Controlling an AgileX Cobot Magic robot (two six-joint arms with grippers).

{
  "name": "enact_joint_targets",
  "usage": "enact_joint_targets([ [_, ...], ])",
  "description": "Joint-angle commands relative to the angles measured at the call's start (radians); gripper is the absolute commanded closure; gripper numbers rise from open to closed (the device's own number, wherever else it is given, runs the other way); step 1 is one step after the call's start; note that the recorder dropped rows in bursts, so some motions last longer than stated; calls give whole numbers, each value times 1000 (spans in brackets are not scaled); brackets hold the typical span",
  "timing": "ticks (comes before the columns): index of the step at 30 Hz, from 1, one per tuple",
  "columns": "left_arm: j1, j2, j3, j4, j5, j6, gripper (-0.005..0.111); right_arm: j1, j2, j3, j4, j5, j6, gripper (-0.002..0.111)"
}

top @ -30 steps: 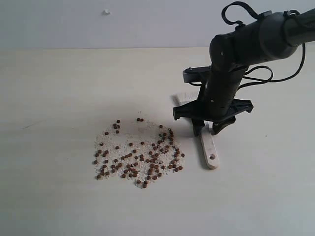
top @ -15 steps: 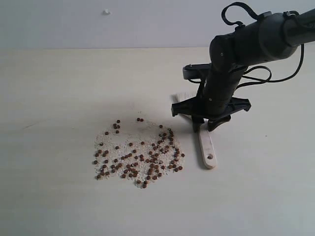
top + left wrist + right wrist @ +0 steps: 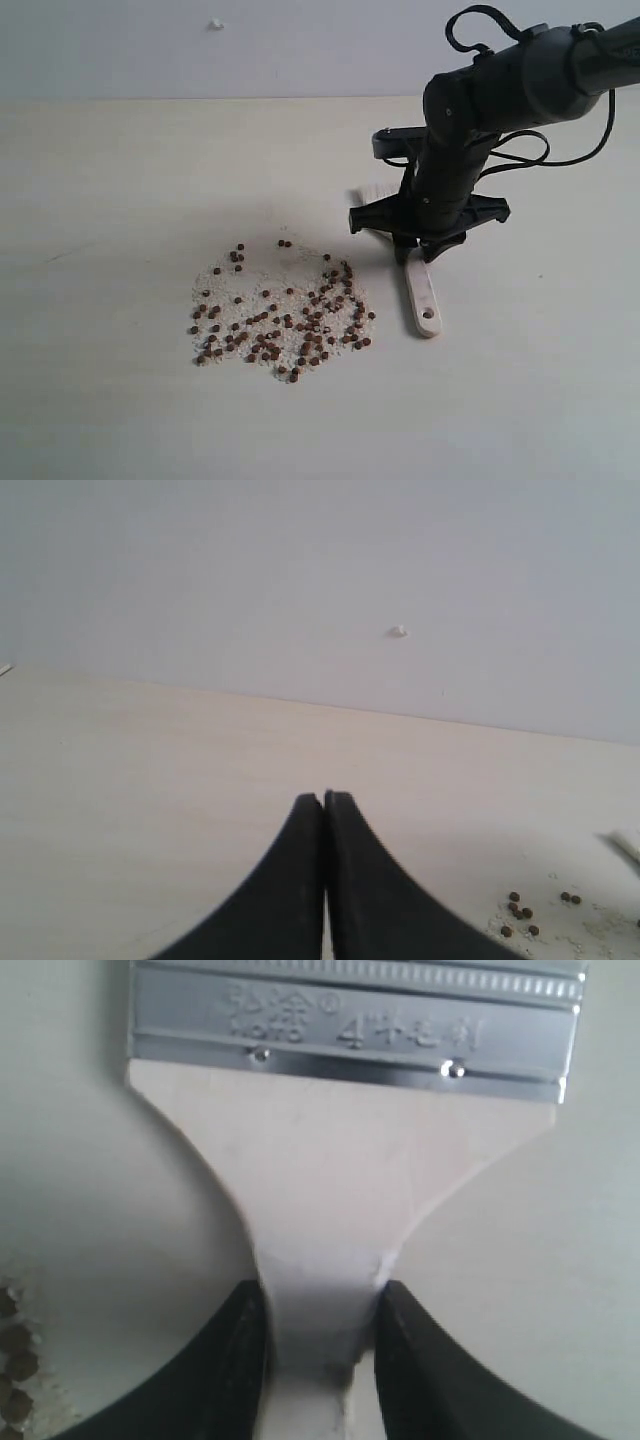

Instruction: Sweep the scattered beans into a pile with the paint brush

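Observation:
The beans [image 3: 283, 318] lie scattered over whitish crumbs on the pale table, left of the paint brush [image 3: 424, 296]. The brush lies flat with its holed handle end toward the front and its white bristles [image 3: 370, 195] toward the back. My right gripper [image 3: 416, 250] points straight down and is shut on the narrow part of the wooden handle [image 3: 340, 1170], just in front of the silver ferrule [image 3: 355, 1020]. A few beans [image 3: 14, 1350] show at the edge of the right wrist view. My left gripper [image 3: 324, 798] is shut and holds nothing; some beans [image 3: 519, 911] lie off to its side.
The pale tabletop [image 3: 120, 200] stretches on all sides of the beans, and a plain grey wall [image 3: 300, 40] with a small white speck [image 3: 216, 24] stands behind it. Black cables [image 3: 530, 150] hang from the right arm.
The right gripper's fingers, apart on either side of the handle one second ago, have come together on it. The handle's end has shifted slightly toward the back. The beans have not moved.

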Motion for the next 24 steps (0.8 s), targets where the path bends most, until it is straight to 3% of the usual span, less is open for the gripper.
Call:
enact_joint_targets([
  [1,-5,-7,0,-4,-4,1,107,2,22,10,-32,16,-8,108],
  [24,-5,-7,0,-2,-8,-1,107,2,-218,10,-114,90,-69,108],
])
